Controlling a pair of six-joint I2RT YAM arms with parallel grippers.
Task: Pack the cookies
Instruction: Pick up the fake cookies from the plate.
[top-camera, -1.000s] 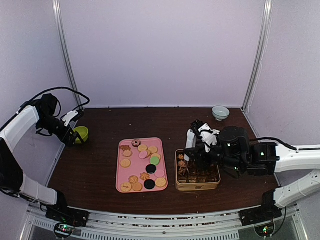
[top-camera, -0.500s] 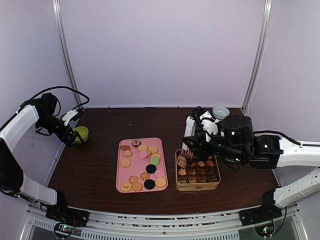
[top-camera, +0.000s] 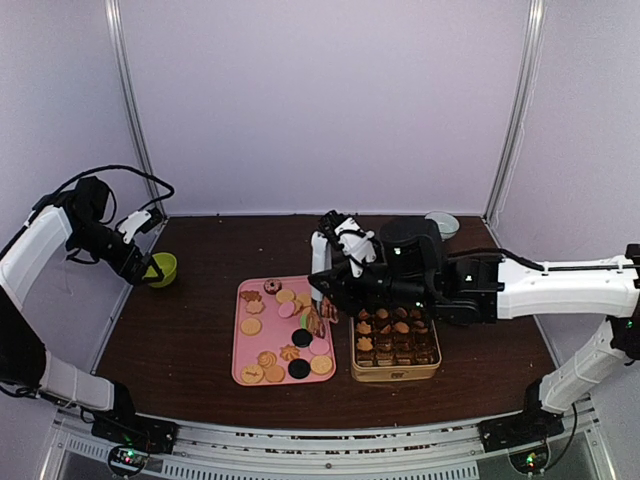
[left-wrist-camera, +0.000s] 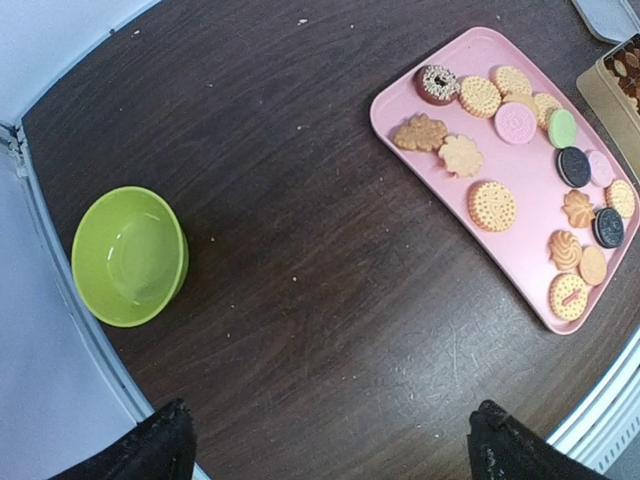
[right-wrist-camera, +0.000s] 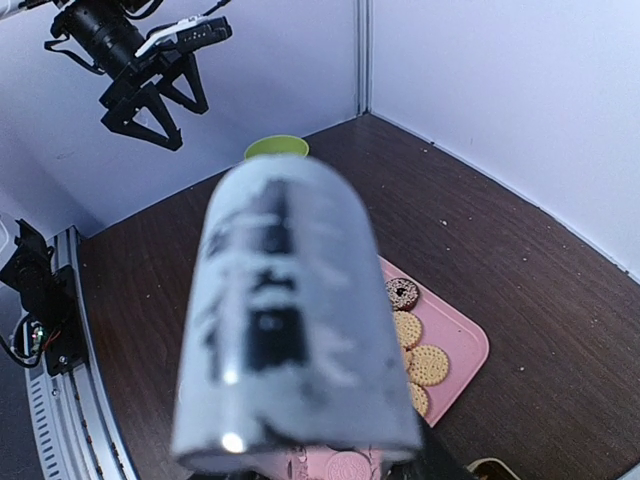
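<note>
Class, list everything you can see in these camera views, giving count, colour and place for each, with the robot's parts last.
table: one, dark brown, under everything
tray: one, pink, table centre
cookies: many, mostly tan, a few pink, black, green; on the tray, more in the tin
tin: one, gold, compartmented, just right of the tray
green bowl: one, lime, far left
pale bowl: one, whitish, far right corner
tongs: one, white, blurred, in the right gripper
left gripper: open, beside the green bowl
right gripper: shut on the tongs, over the tray's right side
</note>
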